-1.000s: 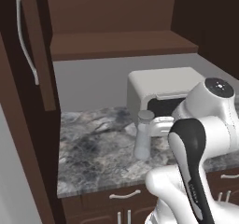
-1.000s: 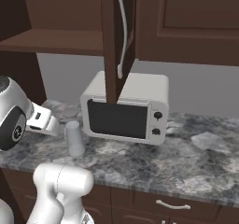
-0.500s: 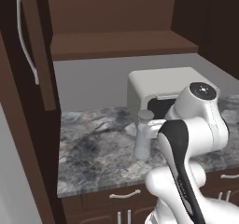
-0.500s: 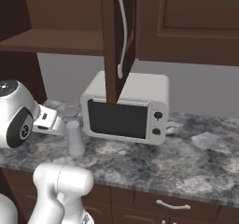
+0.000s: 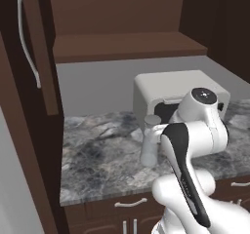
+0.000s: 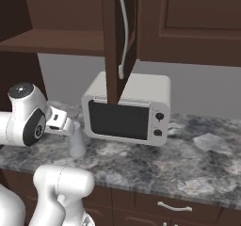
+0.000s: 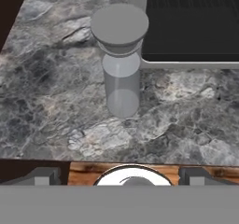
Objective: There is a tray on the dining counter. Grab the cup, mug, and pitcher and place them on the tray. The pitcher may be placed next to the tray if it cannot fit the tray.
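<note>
Hand view looked down on the pitcher (image 7: pixel 121 64), upright on the worktop (image 7: pixel 51 97) just beside the microwave's (image 7: pixel 191 27) front corner. Fingers (image 7: pixel 43 175) stood wide, holding nothing.

White, glossy and rounded all over, this arm (image 5: pixel 195 140) shows fat tubular links with smooth capsule-like housings, and a long black strip runs lengthwise down the near link. There's a round dark cap with a small pale dot at its centre on the upper joint, and the right base view shows another dark disc set in the joint's side. A small white block with dark marks juts from the wrist (image 6: pixel 57 120).
</note>
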Controlling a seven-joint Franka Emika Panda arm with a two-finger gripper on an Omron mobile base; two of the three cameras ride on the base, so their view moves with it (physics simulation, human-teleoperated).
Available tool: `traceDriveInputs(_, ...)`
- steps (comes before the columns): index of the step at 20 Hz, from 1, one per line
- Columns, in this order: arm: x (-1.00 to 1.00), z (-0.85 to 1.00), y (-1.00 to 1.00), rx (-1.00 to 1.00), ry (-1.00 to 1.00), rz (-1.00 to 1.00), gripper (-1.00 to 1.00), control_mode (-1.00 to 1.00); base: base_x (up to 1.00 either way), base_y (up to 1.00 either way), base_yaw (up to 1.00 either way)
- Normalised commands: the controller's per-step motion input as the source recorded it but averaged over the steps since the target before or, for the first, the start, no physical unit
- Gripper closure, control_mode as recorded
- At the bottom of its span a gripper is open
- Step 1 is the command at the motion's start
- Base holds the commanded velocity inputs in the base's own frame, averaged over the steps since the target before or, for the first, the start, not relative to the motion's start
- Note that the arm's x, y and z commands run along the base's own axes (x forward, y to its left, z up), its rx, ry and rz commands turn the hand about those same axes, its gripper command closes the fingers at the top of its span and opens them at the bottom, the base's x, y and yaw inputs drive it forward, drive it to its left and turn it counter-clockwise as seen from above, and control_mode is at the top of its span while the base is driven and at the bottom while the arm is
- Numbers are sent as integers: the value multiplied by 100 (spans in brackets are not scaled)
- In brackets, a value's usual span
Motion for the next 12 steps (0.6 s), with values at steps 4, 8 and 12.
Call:
traceDriveInputs(4,29,-34,0,0,0,1,-100,-100,0,0,0)
traceDriveInputs(8,28,-19,0,0,0,0,-100,-100,0,0,0)
traceDriveInputs(12,27,-10,0,0,0,0,-100,-100,0,0,0)
